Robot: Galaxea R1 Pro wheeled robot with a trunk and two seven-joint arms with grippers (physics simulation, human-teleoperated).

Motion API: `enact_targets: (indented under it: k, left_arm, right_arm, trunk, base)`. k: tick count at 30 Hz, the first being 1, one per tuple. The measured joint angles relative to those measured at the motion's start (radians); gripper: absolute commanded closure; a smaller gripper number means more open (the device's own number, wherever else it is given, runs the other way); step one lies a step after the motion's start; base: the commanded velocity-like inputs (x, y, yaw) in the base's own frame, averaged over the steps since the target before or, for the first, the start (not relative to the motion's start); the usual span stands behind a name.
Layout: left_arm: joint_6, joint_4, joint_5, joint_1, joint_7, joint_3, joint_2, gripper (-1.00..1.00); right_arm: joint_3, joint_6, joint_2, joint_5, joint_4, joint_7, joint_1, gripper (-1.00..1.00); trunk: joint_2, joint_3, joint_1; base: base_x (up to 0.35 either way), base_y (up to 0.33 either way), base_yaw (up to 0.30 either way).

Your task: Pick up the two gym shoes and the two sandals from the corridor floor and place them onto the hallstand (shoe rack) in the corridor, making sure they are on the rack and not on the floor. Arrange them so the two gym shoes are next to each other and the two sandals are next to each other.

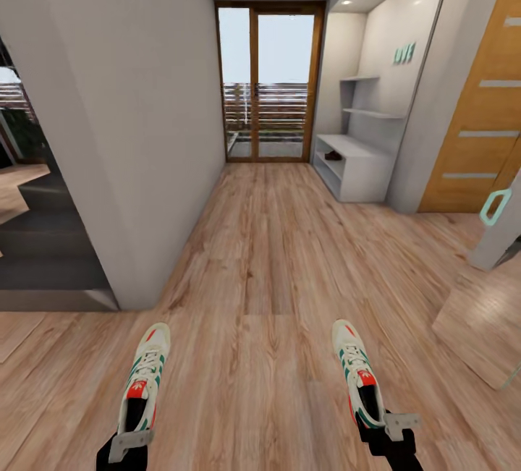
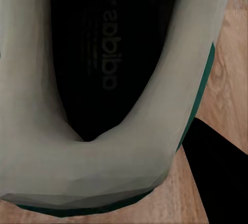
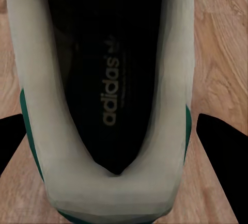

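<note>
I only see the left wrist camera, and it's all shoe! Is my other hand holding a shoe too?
Observer: Yes, the right gripper grips the right gym shoe by its heel, as the left gripper does the left gym shoe.
Operator: Where's the shoe rack?
Observer: The hallstand stands far ahead, on the corridor's right side.
Operator: Anything on it?
Observer: A small dark thing sits inside it, under its low top; too small to identify.

The word "adidas" is printed on the dark inside sole [image 3: 111,92] of one shoe [image 3: 178,79]. The same word is seen faintly, mirrored, inside the other shoe [image 2: 31,105].
</note>
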Motion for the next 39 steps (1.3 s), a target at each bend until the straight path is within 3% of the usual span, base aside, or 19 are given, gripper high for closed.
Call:
enact_targets:
  k: [39]
  left_arm:
    - [0.0, 0.0, 0.0, 0.0, 0.0, 0.0, -0.001, 1.0]
  right_arm:
    - [0.0, -0.001, -0.003, 0.002, 0.002, -0.003, 0.0, 1.0]
  trunk:
    - [0.0, 0.0, 0.0]
  base:
    - [0.34, 0.0, 0.0]
